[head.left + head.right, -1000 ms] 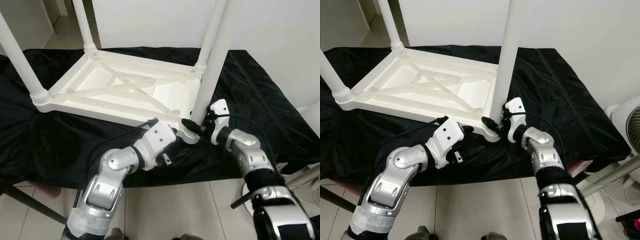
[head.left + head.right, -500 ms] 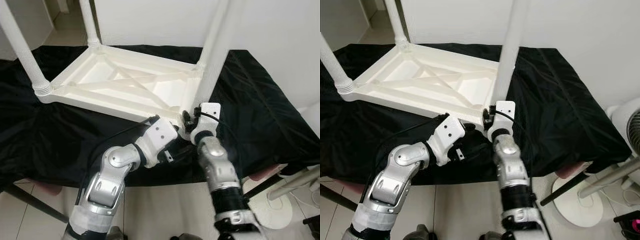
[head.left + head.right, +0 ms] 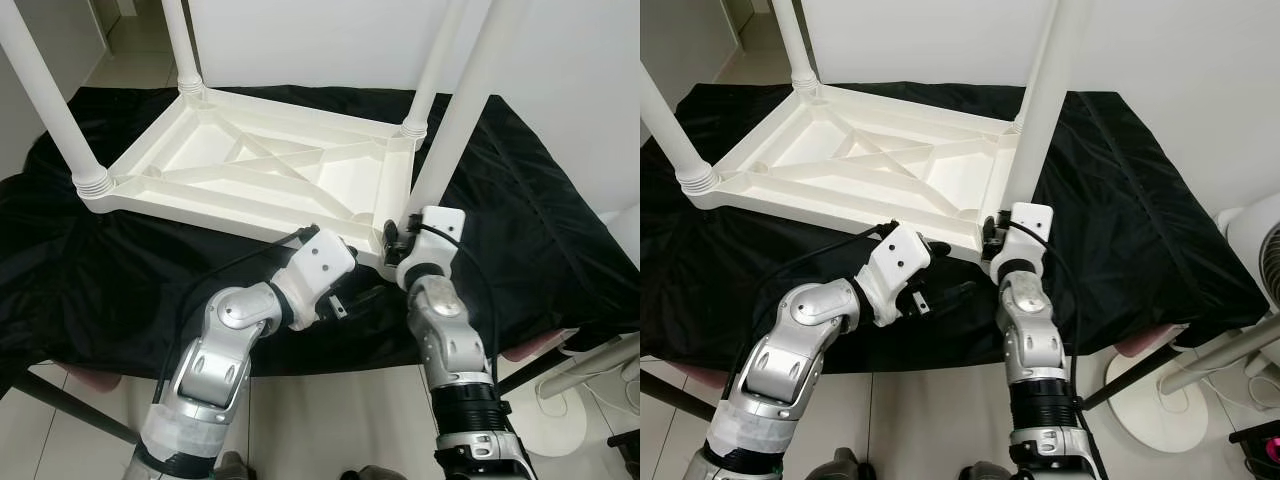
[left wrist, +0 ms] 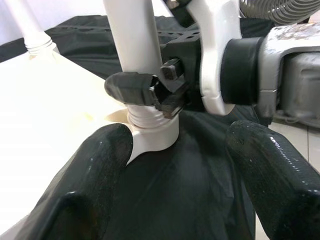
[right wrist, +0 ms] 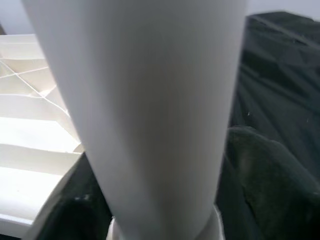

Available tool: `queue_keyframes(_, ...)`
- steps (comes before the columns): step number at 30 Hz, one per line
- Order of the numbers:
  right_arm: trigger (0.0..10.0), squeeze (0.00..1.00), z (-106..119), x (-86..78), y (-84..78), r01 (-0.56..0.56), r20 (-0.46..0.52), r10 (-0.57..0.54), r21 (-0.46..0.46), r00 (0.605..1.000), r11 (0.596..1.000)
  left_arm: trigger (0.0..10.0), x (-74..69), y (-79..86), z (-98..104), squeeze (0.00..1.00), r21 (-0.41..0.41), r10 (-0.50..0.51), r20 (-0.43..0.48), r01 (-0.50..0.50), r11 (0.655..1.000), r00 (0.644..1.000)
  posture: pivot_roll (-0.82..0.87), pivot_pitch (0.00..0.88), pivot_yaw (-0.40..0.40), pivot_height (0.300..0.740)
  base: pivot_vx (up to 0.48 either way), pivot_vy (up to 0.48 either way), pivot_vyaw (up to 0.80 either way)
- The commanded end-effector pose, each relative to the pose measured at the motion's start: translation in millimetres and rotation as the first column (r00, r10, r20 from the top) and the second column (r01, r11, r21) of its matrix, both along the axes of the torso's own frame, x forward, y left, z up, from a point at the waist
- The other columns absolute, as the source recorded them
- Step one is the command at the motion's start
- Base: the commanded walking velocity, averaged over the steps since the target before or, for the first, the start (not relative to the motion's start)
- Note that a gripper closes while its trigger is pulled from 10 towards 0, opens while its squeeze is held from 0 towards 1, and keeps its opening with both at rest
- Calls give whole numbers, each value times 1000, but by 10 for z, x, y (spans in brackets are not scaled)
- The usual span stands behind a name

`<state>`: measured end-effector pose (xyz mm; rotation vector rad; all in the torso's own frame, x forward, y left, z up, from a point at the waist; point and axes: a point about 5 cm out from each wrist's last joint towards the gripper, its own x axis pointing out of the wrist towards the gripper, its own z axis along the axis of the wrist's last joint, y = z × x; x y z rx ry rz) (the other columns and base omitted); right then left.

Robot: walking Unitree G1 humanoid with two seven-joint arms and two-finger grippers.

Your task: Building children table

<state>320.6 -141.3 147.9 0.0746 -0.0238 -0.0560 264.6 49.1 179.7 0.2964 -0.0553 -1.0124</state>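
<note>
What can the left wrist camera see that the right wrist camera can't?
Left wrist view: the left gripper is open, with the table's corner socket between its fingers. The right gripper is shut on the leg just above the socket.
Right wrist view: the leg very close up, and the crossed ribs under the upturned table.
Both: the white leg, the black cloth and some of the white table.
</note>
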Motion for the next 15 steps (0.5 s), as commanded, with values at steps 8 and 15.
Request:
queue_keyframes(8,10000,0,34,-31,-204,-245,31,246,-30,969,969,10000,-28,39,13,0,-27,113,16,-112,993,993,-72,26,-24,740,0,0,0)
queue_keyframes(15,10000,0,68,86,-270,-535,-12,541,-168,841,828,10000,-104,63,10,0,-8,55,10,-55,998,998,-78,31,-16,740,0,0,0)
